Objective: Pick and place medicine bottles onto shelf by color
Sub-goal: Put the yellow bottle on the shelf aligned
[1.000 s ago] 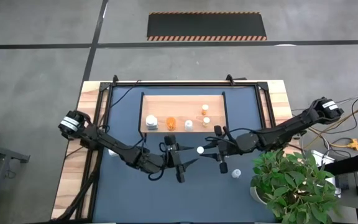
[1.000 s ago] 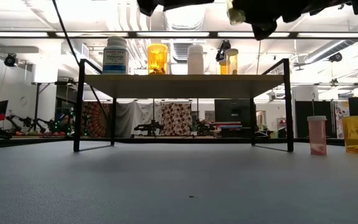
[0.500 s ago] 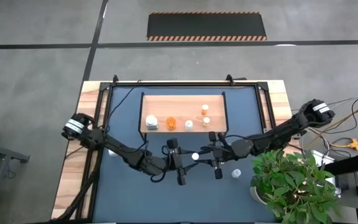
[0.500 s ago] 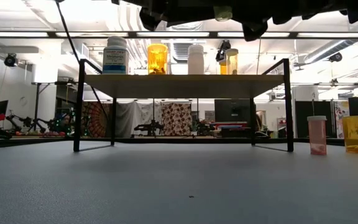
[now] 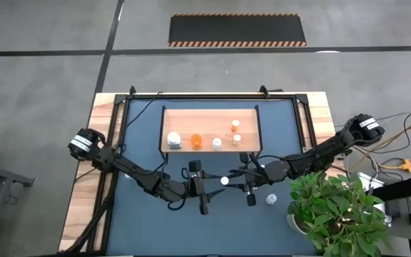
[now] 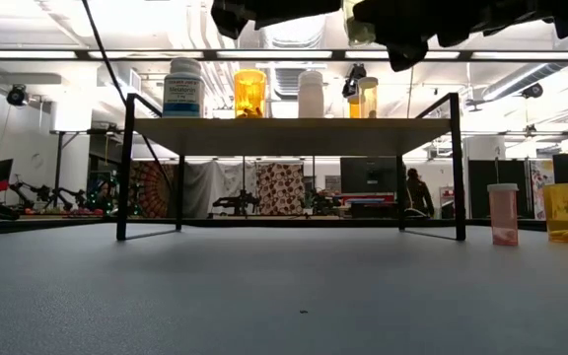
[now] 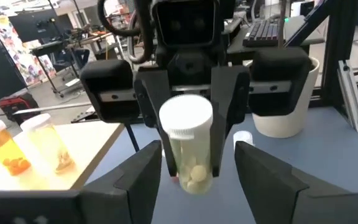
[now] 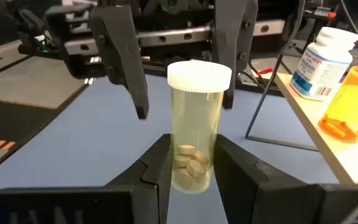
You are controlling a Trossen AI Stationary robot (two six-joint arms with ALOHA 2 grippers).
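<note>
- Two grippers meet mid-table, in front of the shelf [image 5: 210, 128]: we read this as a handover of one clear bottle [image 8: 196, 140] from right to left.
- Right gripper [image 8: 188, 165] is clamped on the bottle's lower body, bottle upright, white cap on top.
- Left gripper [image 7: 197, 163] has its fingers spread on either side of the bottle, not touching as far as we can see.
- To do it well, in our judgement: close left on the bare upper body below the cap, clear of the right fingers [image 8: 158, 163]; right lets go only once left is firm.
- Keep it upright and level; it's held in the air above the blue table [image 5: 141, 221], so a slip means a drop.
- Bottle: pale clear plastic cylinder, white cap, a few round pale tablets at the bottom, no label visible.
- Shelf already holds five bottles; this one probably belongs with the pale ones.
</note>
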